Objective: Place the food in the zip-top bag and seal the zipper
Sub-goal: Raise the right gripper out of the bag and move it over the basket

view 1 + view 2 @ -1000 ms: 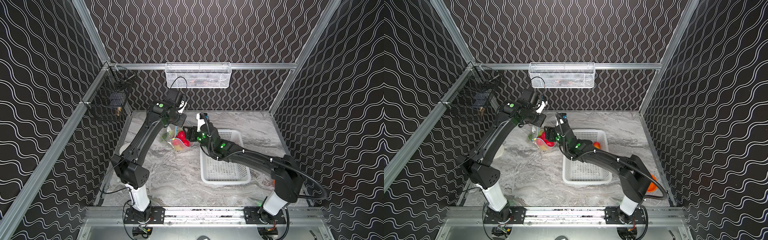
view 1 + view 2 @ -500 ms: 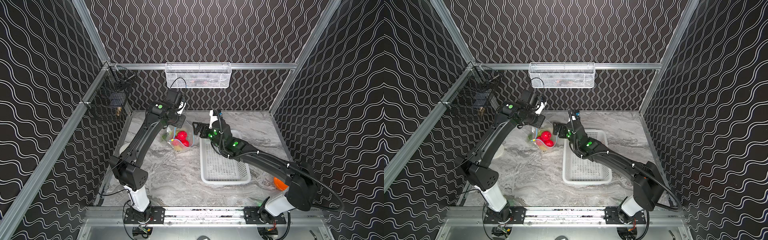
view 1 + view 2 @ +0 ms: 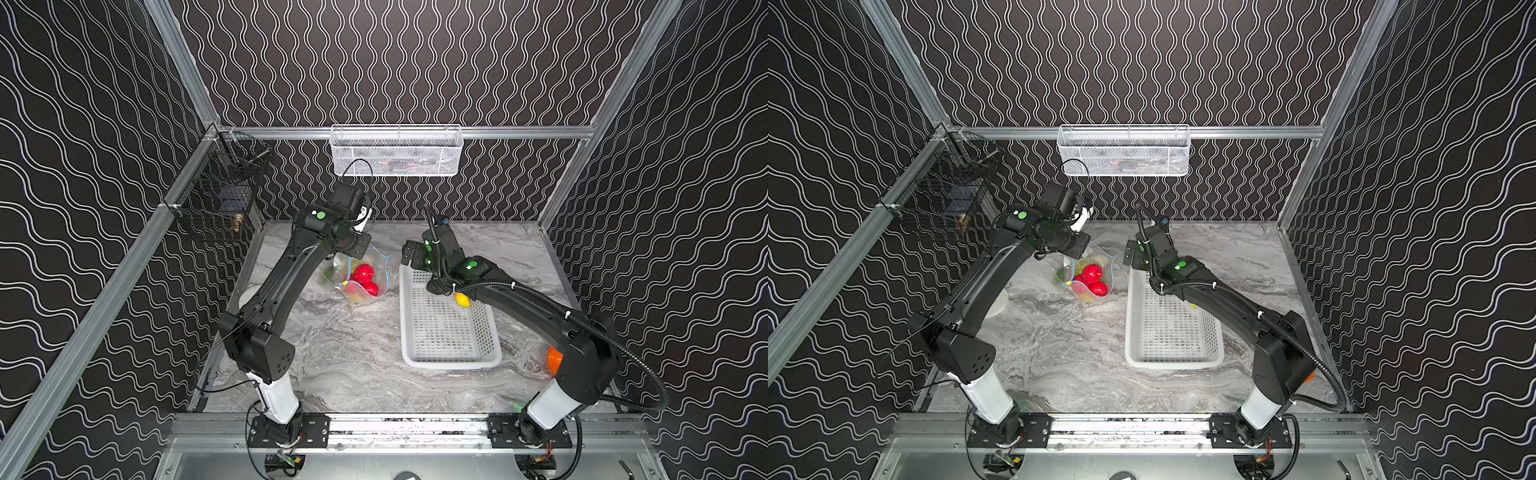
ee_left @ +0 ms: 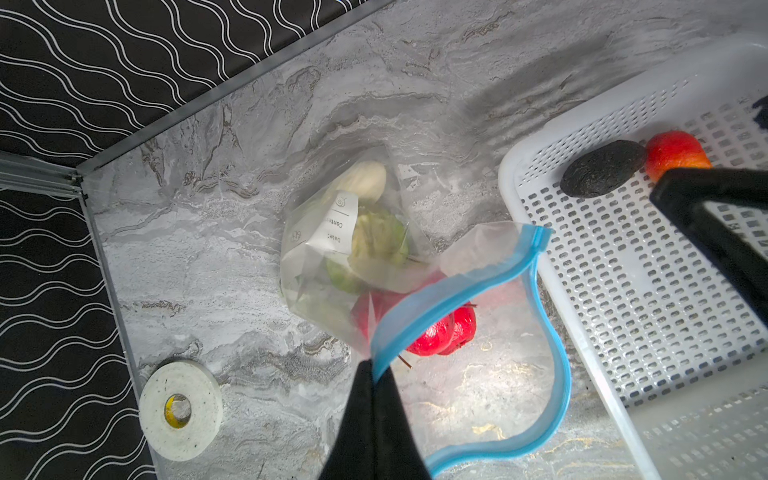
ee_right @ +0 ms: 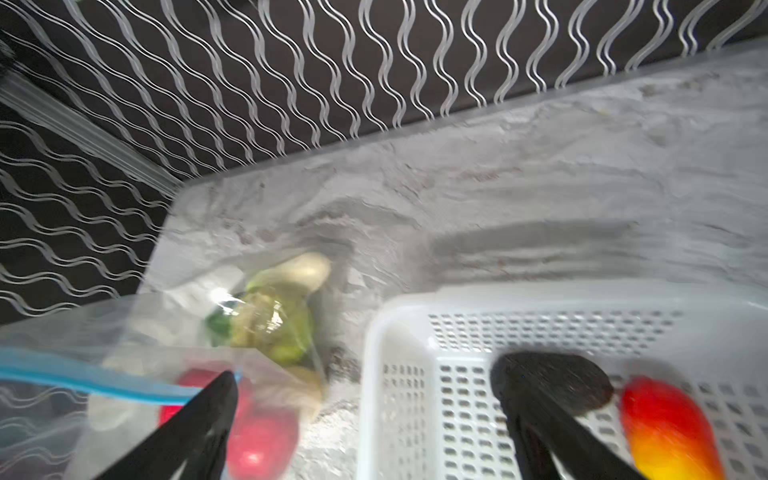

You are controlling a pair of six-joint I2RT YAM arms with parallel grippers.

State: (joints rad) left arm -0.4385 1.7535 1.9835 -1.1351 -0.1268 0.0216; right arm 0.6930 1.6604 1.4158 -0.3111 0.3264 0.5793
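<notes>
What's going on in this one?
The left gripper is shut on the zipper of the bag, holding its mouth open; red fruits and greens are inside. The right gripper, open and empty, hovers between bag and basket, which holds a dark item and an orange-red fruit.

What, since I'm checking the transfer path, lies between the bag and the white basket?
Only bare marble table separates the zip-top bag from the basket, in both top views.

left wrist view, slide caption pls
Left claw pinches the zipper of the zip-top bag; dark item and orange-red fruit lie in the basket.
</notes>
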